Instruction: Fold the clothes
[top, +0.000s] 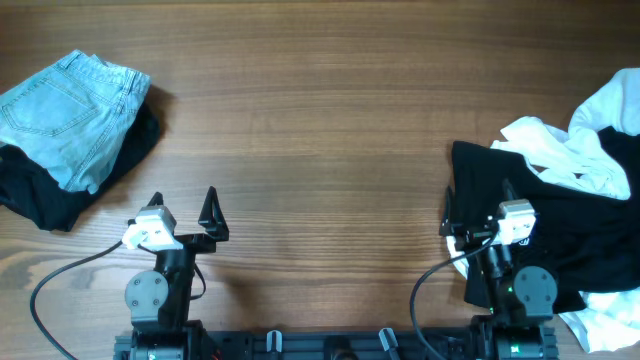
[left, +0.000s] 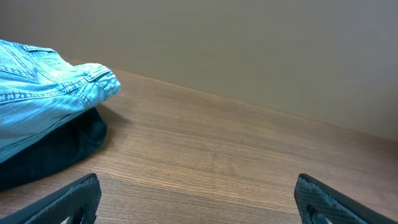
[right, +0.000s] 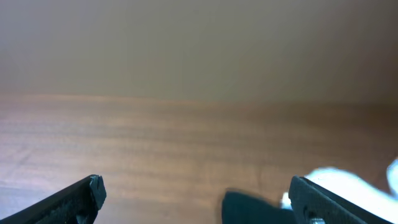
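Observation:
Folded light-blue jeans (top: 65, 115) lie at the far left on top of a black garment (top: 40, 200). Both show in the left wrist view, the jeans (left: 43, 93) over the black garment (left: 56, 155). A loose pile of black clothes (top: 570, 220) and white clothes (top: 590, 140) lies at the right. My left gripper (top: 183, 205) is open and empty over bare wood (left: 198, 190). My right gripper (top: 478, 200) is open and empty at the left edge of the black pile (right: 198, 186). A black corner (right: 249, 208) and white cloth (right: 336, 180) show near its right finger.
The wooden table (top: 320, 120) spans the view between the two heaps. A plain wall (left: 249, 43) stands behind the table's far edge. Cables run from both arm bases at the front edge (top: 60, 280).

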